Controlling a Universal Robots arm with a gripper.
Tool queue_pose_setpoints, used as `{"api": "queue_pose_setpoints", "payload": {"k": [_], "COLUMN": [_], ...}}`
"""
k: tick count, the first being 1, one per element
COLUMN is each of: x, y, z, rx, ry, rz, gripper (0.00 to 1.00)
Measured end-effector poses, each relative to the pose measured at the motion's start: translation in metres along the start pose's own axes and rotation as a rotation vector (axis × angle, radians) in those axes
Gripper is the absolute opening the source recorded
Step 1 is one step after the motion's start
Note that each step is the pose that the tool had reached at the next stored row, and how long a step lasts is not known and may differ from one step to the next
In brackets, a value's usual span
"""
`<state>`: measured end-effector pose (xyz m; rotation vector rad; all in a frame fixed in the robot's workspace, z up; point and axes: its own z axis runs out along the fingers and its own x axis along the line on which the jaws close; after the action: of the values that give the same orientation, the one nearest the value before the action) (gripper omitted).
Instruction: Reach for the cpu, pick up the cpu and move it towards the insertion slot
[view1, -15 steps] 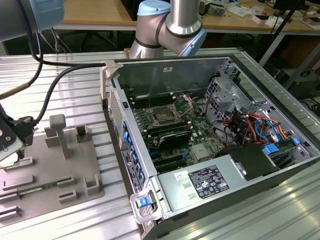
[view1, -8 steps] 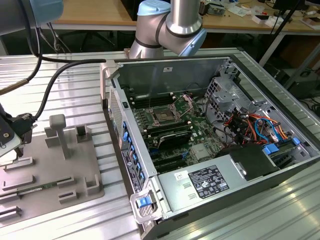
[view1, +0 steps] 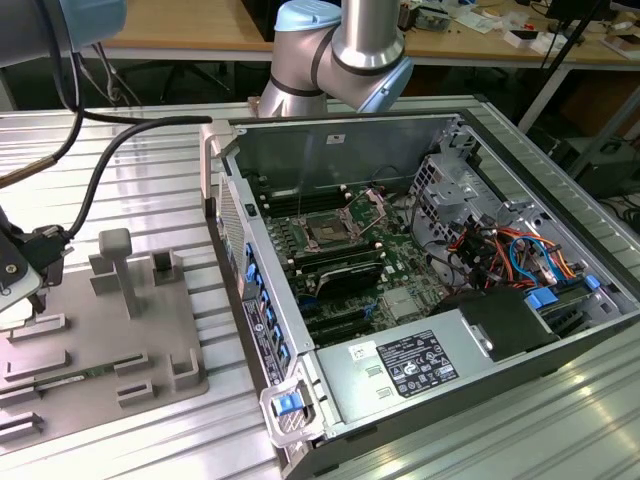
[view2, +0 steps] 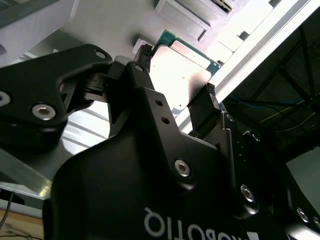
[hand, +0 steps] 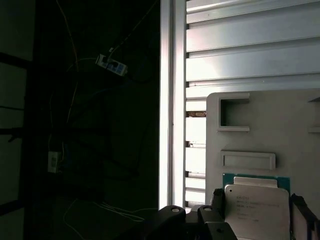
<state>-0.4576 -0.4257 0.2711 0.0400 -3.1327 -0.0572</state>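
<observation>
the end effector (view2: 177, 71) sits at about nine o'clock in the exterior view, over the grey tray (view1: 100, 330) on the ribbed tabletop (view1: 130, 190). in both wrist views its two black fingers (view2: 212, 102) press against opposite edges of the cpu (hand: 257, 207), pinching it with the silvery top facing the cameras. the insertion slot (view1: 329, 229) lies well apart, toward three o'clock from there, inside the open computer case (view1: 340, 140).

the risk, as i judge it: the hold is on thin edges alone, so a small tilt or jolt could let the chip slide or drop out. the case's near wall also stands between tray and slot (a low carry could clip it).

hard to make out: whether the cpu is lifted clear or rests on the tray, since the fingers and the end effector's body cover part of it. in the exterior view the end effector is cut off at the frame's edge.
</observation>
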Motion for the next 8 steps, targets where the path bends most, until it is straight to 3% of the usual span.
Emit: {"api": "queue_pose_setpoints", "payload": {"k": [8], "x": [0.0000], "y": [0.0002], "z": [-0.0036], "rx": [0.0000], "ry": [0.0000], "rz": [0.000], "gripper": [0.55]}}
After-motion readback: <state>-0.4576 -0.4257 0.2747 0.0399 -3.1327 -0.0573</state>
